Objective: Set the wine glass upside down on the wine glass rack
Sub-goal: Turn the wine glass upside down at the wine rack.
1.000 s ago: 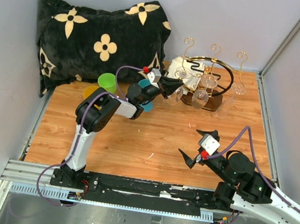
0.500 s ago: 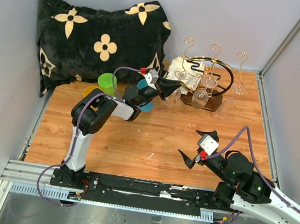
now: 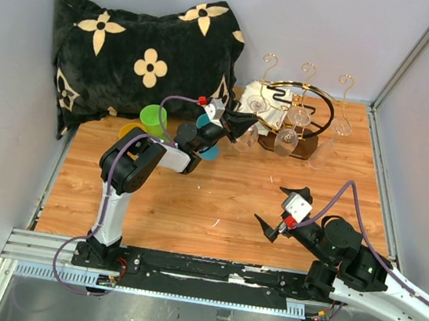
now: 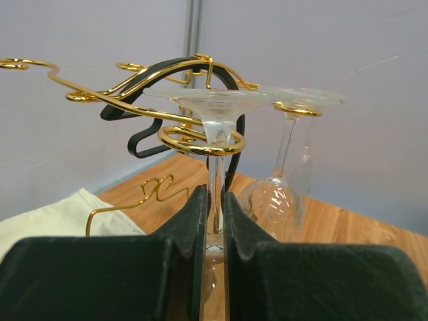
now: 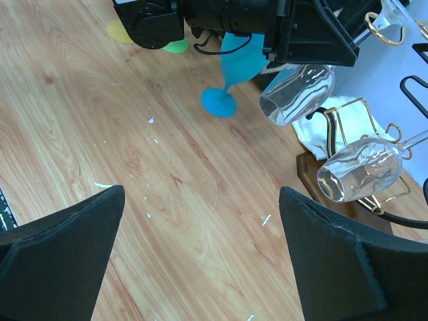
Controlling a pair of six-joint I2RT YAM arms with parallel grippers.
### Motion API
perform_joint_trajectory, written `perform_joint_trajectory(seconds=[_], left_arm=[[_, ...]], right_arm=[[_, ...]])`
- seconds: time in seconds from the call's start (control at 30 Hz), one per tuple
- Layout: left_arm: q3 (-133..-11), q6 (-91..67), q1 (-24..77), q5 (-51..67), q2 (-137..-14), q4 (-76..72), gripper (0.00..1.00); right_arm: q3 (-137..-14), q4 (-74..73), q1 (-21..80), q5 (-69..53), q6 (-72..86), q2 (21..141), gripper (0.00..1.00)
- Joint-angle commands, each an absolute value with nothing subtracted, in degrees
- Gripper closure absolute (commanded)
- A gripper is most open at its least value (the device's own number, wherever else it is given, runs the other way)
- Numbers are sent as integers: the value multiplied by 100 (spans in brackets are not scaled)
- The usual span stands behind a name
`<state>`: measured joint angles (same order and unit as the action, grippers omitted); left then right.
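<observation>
Left wrist view: left gripper (image 4: 215, 197) pinches the inverted wine glass (image 4: 215, 105) stem, seemingly within the wine glass rack (image 4: 200, 150) loop; next, probably release and retreat; right gripper (image 5: 200, 251) gapes wide.

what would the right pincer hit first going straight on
Most likely the left arm, across the table; the right pincer seems pointed nearly level, but depth is unclear.

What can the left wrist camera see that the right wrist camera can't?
Only the left wrist view: the left pincer squeezing the wine glass by its stem, up close. Only the right wrist view: the blue goblet and the open right pincer over the wooden table. Both: the wine glass, the gold rack, another hanging glass and the cream cloth.
</observation>
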<state>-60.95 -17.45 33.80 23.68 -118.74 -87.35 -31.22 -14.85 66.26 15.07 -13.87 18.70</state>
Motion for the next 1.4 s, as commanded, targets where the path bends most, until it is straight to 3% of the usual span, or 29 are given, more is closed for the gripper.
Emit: perform_joint_trajectory(seconds=[0.0, 0.63, 1.37], left_arm=[[-6053, -1771, 3321, 2122, -11643, -9780, 100], [-6123, -1995, 3226, 1468, -11821, -9542, 99], [-6477, -1852, 3230, 1576, -11864, -8607, 85]], right_arm=[[-3042, -1405, 6583, 1520, -1318, 1854, 2], [-3058, -1373, 6583, 1384, -1291, 1989, 2], [-3041, -1396, 6583, 1353, -1296, 1966, 2]])
